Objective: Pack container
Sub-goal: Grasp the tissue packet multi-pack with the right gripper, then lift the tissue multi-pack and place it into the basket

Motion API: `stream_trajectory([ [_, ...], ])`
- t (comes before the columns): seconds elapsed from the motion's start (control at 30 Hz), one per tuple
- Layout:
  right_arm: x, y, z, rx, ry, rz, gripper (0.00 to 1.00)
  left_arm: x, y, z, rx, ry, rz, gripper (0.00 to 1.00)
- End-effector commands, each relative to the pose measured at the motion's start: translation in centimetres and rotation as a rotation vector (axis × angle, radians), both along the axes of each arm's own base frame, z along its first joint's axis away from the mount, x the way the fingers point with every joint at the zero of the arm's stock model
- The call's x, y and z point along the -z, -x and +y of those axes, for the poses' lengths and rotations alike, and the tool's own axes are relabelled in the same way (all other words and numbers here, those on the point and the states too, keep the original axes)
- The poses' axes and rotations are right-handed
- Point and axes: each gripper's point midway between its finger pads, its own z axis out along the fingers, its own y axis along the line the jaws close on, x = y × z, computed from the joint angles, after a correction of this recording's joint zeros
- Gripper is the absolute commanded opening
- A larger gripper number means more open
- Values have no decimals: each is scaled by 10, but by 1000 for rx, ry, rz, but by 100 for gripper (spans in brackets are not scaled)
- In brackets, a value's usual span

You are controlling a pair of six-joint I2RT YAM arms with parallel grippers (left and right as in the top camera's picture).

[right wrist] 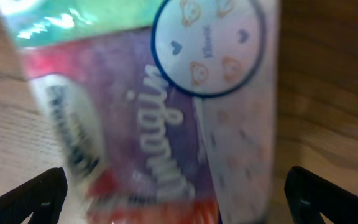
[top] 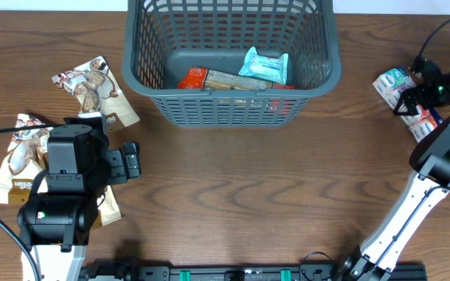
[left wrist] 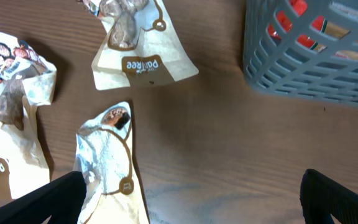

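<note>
The dark grey basket (top: pixel 233 101) stands at the table's far middle and holds a red packet, a tan bar and a light blue packet (top: pixel 266 65). Its corner shows in the left wrist view (left wrist: pixel 303 68). My left gripper (left wrist: pixel 188 199) is open above the table, with a cream snack pouch (left wrist: pixel 107 162) by its left finger. Two more cream pouches lie near it (left wrist: pixel 138 46) (left wrist: pixel 8 118). My right gripper (right wrist: pixel 176 199) is open, its fingers either side of a purple and white packet (right wrist: pixel 166 112) that fills its view. That packet lies at the far right (top: pixel 403 92).
The cream pouches lie at the left of the table (top: pixel 96 90) (top: pixel 22 156). The wooden table (top: pixel 272 187) stretches between the arms. The right arm (top: pixel 412 203) reaches from the front edge to the far right.
</note>
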Motion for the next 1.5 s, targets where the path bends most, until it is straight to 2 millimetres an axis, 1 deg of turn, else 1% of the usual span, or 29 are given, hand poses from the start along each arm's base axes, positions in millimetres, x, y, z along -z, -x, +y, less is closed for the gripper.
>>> stream_trajectory([
  [0.0, 19, -1, 9, -33, -24, 26, 99, -8, -3, 3, -14, -7, -23, 98],
  [0.1, 27, 0, 11, -34, -33, 41, 95, -8, -3, 3, -14, -7, -24, 98],
  [0.17, 30, 0, 11, -35, -35, 43, 89, -8, -3, 3, -14, -7, -24, 99],
  [0.23, 30, -3, 11, -37, -31, 35, 76, -8, -3, 3, -14, -7, -24, 98],
  [0.33, 30, -6, 13, -44, -26, 27, 44, -8, -3, 3, -14, -7, -24, 98],
  [0.4, 30, -7, 16, -50, -28, 28, 27, -8, -3, 3, -14, -7, -24, 99],
  [0.43, 30, -9, 21, -52, -38, 25, 20, -8, -3, 3, -14, -7, -24, 98],
  [0.53, 25, -19, 35, -23, -76, -5, 9, -8, -3, 3, -14, -7, -24, 98],
  [0.57, 22, -25, 41, -9, -94, -23, 7, -8, -3, 3, -14, -6, -24, 98],
  [0.63, 8, -39, 58, 9, -143, -75, 2, -8, -3, 3, -14, -6, -24, 99],
  [0.67, -2, -47, 66, 20, -164, -107, 1, -8, -3, 3, -14, -7, -24, 98],
  [0.73, -33, -68, 83, 42, -201, -192, 1, -8, -3, 3, -14, -6, -24, 98],
  [0.83, -96, -95, 107, 26, -207, -340, 1, -8, -3, 3, -14, -7, -24, 99],
  [0.9, -147, -107, 122, -6, -178, -453, 1, -8, -3, 3, -14, -7, -24, 99],
  [0.93, -175, -111, 132, -37, -158, -520, 1, -8, -3, 3, -14, -7, -24, 98],
  [1.03, -254, -118, 153, -59, -66, -699, 1, -8, -3, 3, -14, -7, -24, 98],
  [1.1, -306, -116, 168, -60, -8, -823, 1, -8, -3, 3, -14, -7, -24, 98],
  [1.13, -329, -114, 178, -81, 7, -879, 1, -8, -3, 3, -14, -7, -24, 99],
  [1.17, -355, -108, 193, -111, 10, -944, 1, -8, -3, 3, -14, -7, -24, 99],
  [1.23, -394, -98, 219, -170, 13, -1040, 1, -8, -3, 3, -14, -7, -24, 98],
  [1.27, -410, -90, 238, -232, 16, -1083, 1, -8, -3, 3, -14, -7, -24, 99],
  [1.3, -422, -82, 256, -305, 17, -1114, 1, -8, -3, 3, -14, -7, -24, 98],
  [1.33, -432, -73, 278, -395, 14, -1143, 1, -8, -3, 3, -14, -7, -23, 98],
  [1.4, -440, -56, 320, -566, -2, -1175, 1, -7, -2, 3, -14, -7, -18, 99],
  [1.47, -435, -43, 358, -727, -11, -1174, 1, -7, -2, 3, -14, -7, -19, 99],
])
